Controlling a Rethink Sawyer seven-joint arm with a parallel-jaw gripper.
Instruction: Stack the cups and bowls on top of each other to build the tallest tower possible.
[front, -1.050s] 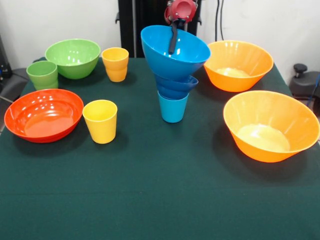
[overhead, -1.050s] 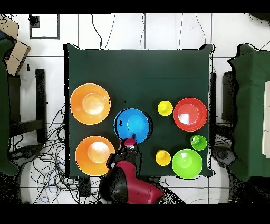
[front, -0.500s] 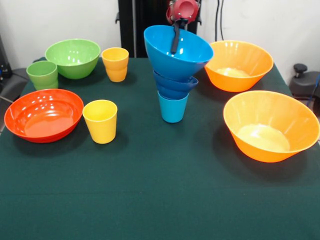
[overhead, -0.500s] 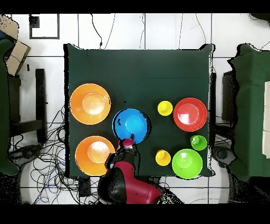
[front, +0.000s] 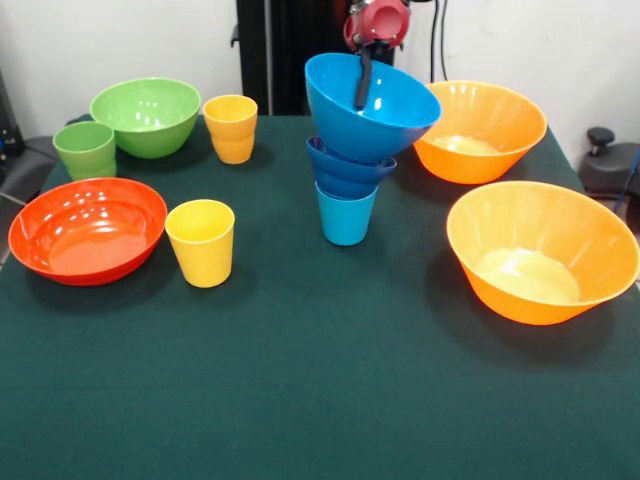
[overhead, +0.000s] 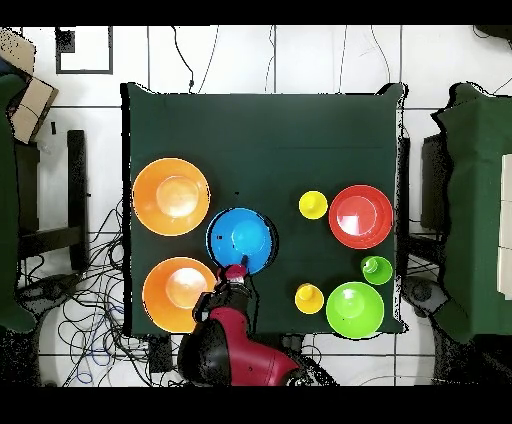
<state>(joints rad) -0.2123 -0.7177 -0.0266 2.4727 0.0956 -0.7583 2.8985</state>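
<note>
The end effector holds the tilted light blue bowl by its far rim, and the dark blue bowl on the cup lies just below it, mid-surface.

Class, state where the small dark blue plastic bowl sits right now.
Front view: the small dark blue plastic bowl sits mid-table in the tower, on the light blue cup and under the tilted medium light blue bowl.
</note>
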